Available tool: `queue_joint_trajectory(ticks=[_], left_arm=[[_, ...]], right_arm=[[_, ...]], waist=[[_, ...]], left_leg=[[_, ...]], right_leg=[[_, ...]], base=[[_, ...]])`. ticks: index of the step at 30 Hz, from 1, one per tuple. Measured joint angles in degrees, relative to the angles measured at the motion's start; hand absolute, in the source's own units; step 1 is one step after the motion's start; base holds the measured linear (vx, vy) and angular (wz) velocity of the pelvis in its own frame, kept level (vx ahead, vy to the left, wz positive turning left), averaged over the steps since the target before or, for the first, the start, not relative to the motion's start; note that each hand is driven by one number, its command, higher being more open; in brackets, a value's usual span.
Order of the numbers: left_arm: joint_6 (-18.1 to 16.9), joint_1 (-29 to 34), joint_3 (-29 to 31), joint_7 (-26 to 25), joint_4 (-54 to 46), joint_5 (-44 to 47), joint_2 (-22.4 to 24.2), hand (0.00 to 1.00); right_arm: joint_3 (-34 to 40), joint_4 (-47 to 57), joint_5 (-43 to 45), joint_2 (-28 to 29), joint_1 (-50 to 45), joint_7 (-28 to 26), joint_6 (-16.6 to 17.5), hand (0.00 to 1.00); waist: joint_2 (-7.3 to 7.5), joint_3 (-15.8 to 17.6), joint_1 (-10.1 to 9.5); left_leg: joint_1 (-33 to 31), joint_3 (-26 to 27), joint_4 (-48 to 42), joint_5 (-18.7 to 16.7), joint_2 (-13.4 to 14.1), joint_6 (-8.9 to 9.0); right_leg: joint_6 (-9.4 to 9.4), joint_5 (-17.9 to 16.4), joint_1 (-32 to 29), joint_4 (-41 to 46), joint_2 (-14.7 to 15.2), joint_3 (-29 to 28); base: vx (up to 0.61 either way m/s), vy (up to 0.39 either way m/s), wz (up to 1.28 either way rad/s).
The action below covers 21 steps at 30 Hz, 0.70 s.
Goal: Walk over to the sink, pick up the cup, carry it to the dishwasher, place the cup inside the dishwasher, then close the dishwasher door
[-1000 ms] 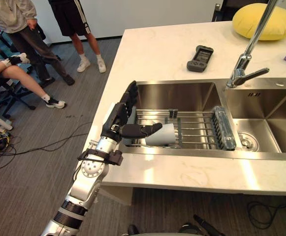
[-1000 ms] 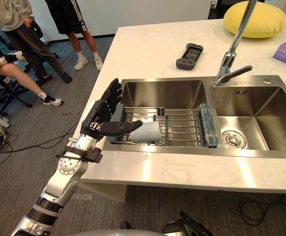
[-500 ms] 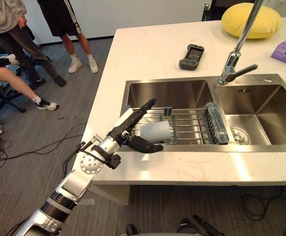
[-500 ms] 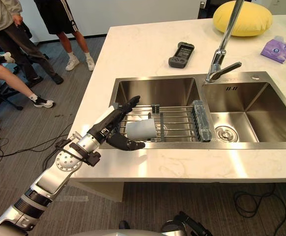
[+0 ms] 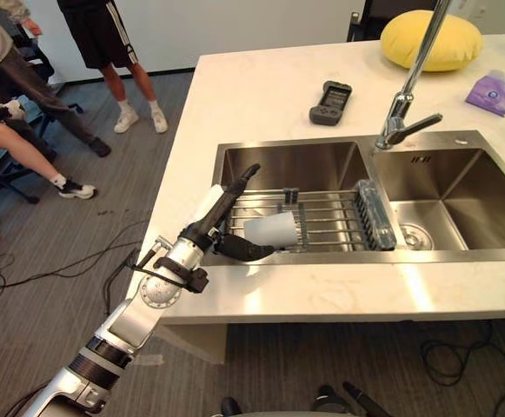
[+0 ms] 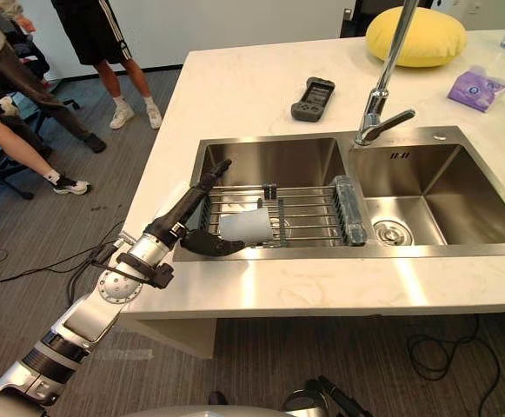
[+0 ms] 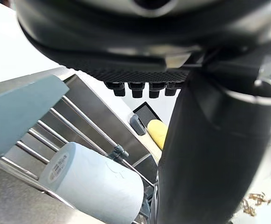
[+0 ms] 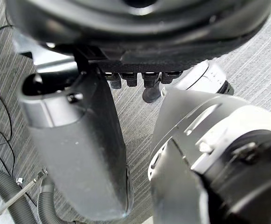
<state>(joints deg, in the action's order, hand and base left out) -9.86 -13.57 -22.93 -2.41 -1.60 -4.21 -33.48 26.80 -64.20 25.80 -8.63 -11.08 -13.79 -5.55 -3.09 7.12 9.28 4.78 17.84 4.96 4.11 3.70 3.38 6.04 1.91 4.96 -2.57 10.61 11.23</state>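
A pale blue-grey cup (image 5: 271,231) lies on its side on the wire rack (image 5: 326,217) across the left basin of the steel sink (image 5: 365,257). My left hand (image 5: 213,219) reaches in from the counter's left edge and is open. Its straight fingers run along the cup's left side toward the basin's back wall. The thumb sits low by the cup's near side, at the sink's front rim. In the left wrist view the cup (image 7: 93,184) shows just past the thumb. My right hand (image 8: 79,154) hangs over the grey floor, fingers relaxed.
A tall faucet (image 5: 413,87) stands between the basins. A black handheld controller (image 5: 330,90), a yellow cushion (image 5: 432,40) and a purple packet (image 5: 495,91) lie on the white counter. People (image 5: 104,43) stand and sit on the floor to the left.
The camera has shifted. My left hand dropped lower and stretched its fingers beside the cup; the thumb moved from across the cup to its near lower side. The cup stays on the rack.
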Motion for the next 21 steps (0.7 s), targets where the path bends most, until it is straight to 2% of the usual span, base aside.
queue_joint_trajectory(ticks=[10, 21], left_arm=[[-0.7, -0.7, -0.1, -7.0, 2.6, -7.5, -0.6, 1.00], [-0.7, -1.3, -2.2, -8.3, 6.5, -11.3, -1.4, 1.00]], right_arm=[[-0.1, 0.0, 0.0, 0.4, -1.1, -0.7, 1.2, 1.00], [-0.5, 0.0, 0.0, 0.4, -1.2, -0.6, 1.4, 1.00]], waist=[[0.41, -0.2, 1.20], [0.75, -0.5, 1.82]], left_leg=[[0.0, 0.1, 0.0, -0.1, 0.0, 0.00], [0.0, 0.6, 0.0, -0.3, 0.0, -0.01]], right_leg=[[-0.09, 0.4, -0.2, -0.5, -0.1, -0.6], [-0.24, 0.5, -0.4, -0.7, -0.1, -1.2]], base=[[0.00, -0.004, -0.02], [0.00, -0.001, -0.01]])
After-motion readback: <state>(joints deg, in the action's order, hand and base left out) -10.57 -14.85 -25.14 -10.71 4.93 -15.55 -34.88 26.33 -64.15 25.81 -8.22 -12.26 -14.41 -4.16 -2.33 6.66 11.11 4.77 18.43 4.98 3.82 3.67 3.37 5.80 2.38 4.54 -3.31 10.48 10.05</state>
